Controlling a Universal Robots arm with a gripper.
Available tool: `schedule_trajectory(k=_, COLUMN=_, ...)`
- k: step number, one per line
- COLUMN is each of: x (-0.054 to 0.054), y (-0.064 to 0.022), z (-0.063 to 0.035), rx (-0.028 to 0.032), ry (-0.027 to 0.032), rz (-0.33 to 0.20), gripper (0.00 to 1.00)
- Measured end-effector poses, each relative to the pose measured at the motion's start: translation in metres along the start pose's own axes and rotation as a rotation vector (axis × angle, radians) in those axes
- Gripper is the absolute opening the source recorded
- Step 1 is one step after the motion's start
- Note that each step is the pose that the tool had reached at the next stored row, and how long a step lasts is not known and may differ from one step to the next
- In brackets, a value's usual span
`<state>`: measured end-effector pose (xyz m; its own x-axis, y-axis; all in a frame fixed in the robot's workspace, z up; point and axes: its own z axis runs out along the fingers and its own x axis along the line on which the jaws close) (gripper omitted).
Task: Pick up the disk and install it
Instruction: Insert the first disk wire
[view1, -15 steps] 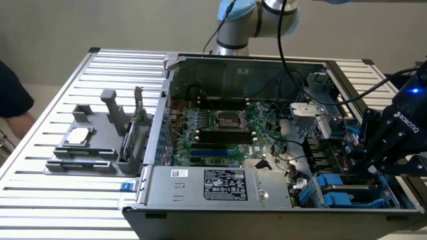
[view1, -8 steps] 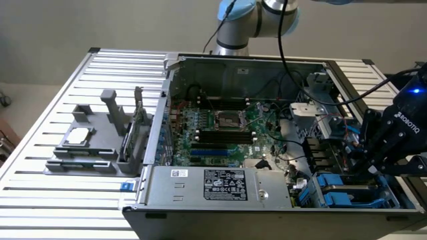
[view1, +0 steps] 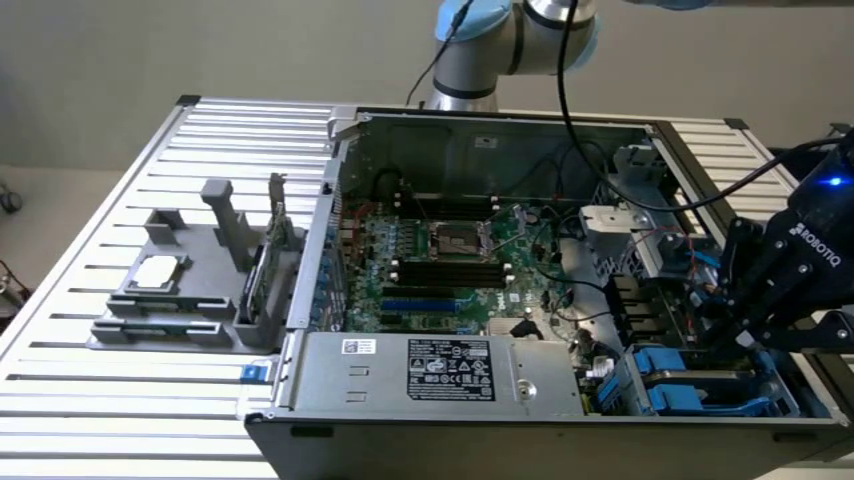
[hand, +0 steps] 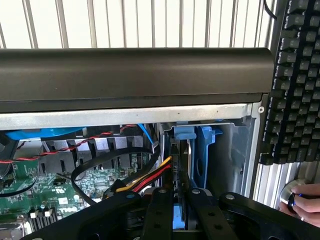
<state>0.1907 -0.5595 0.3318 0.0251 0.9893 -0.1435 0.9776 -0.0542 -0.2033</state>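
Exterior view: open computer case lies on the slatted worktop, with the motherboard in the middle and the silver power-supply box along the near wall. A grey fixture sits right beside the case, at the exterior view's left. The tool is down inside the case at the exterior view's right, over the drive bay and just above the blue carriers stored there. Wrist view: the two black fingers stand close together, pinching a thin dark slab seen edge-on with a blue cap at its far end. I read this as the disk in its blue frame. It stands upright in the bay opening, just beside a neighbouring blue carrier and roughly parallel to it. Red and yellow cables run up to touch or almost touch the disk's other face; I cannot tell which. A keyboard lies outside the case, and a person's hand rests near it. Judgement: the step in hand is insertion, and the disk is partly into the bay, not seated. To do it well, hold the slab square to the bay guides and parallel to the neighbouring carrier. Press straight along the slot without twisting. Watch that the cable bundle is not dragged in or trapped. Grip firmly enough that the frame cannot tilt between the fingers.
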Motion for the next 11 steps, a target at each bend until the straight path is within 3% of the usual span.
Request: schedule_trajectory(k=11, x=0.0001, y=0.0026, z=-0.0005, rx=0.0114, ry=-0.0002, rz=0.000, gripper=0.16)
